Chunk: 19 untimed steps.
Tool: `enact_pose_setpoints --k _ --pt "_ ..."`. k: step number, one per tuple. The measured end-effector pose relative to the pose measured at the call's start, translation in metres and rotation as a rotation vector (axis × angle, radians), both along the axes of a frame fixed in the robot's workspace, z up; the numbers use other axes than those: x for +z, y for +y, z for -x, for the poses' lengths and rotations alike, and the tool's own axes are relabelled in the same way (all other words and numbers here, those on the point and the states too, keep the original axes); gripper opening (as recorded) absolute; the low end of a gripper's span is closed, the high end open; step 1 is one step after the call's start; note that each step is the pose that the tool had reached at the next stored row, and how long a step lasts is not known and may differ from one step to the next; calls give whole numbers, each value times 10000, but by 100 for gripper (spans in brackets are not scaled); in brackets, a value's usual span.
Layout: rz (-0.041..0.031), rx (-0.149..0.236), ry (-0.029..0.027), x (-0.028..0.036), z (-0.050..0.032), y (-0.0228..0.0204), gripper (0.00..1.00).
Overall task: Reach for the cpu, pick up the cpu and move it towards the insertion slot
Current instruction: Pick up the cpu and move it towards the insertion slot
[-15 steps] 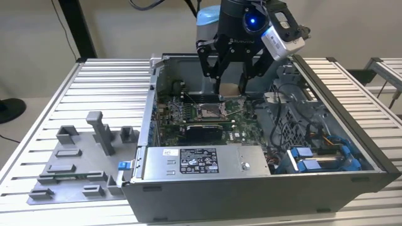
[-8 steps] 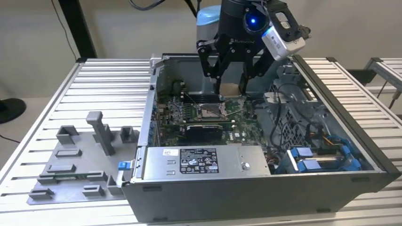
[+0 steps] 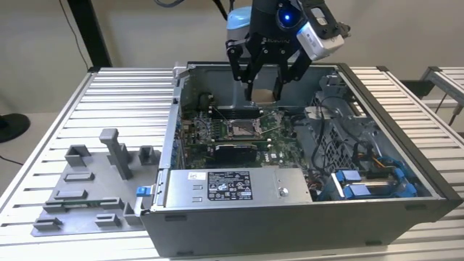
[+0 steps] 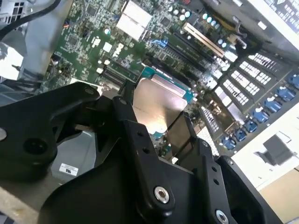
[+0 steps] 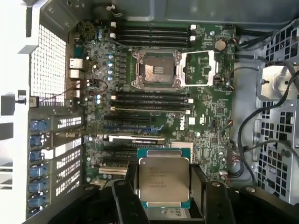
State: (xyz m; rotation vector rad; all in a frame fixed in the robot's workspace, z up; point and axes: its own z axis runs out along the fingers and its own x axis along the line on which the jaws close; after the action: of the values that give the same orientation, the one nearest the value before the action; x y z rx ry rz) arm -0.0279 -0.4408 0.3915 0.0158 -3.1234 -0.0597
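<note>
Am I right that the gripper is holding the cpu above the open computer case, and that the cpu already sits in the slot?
Not quite: the gripper holds the cpu above the case, but the slot is empty, as the first wrist view shows.

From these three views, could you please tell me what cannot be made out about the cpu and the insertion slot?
- The cpu: underside hidden in both wrist views; near edges covered by the gripper fingers.
- Its height above the insertion slot: no view settles it.
- In the exterior view the gripper fingers cover the side edges of the cpu.
- Socket contacts: too small to judge.
</note>
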Motion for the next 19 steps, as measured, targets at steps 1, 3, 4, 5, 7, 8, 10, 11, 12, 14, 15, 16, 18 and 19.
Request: enact_pose_setpoints --k 1,3,4,5,7,8,10,11,12,14,15,16,18,19 --pt "-2 0 -1 -2 0 30 0" --pt "-1 0 0 -4 0 87 0" --pt "0 0 0 -4 0 114 0" --pt "0 0 0 -6 0 138 0" --pt "2 0 0 -10 0 214 0" --pt "1 0 1 -13 0 242 0" --pt "0 0 0 -16 0 277 0" --pt "-1 0 0 -18 0 293 0" --pt "-1 0 0 -20 0 315 0" --pt "0 0 0 -22 0 356 0" --pt "-1 -1 -1 -24 0 386 0" --pt "-1 0 0 -26 0 427 0" --pt "0 0 0 -32 0 512 0" --pt "0 0 0 -35 0 548 0"
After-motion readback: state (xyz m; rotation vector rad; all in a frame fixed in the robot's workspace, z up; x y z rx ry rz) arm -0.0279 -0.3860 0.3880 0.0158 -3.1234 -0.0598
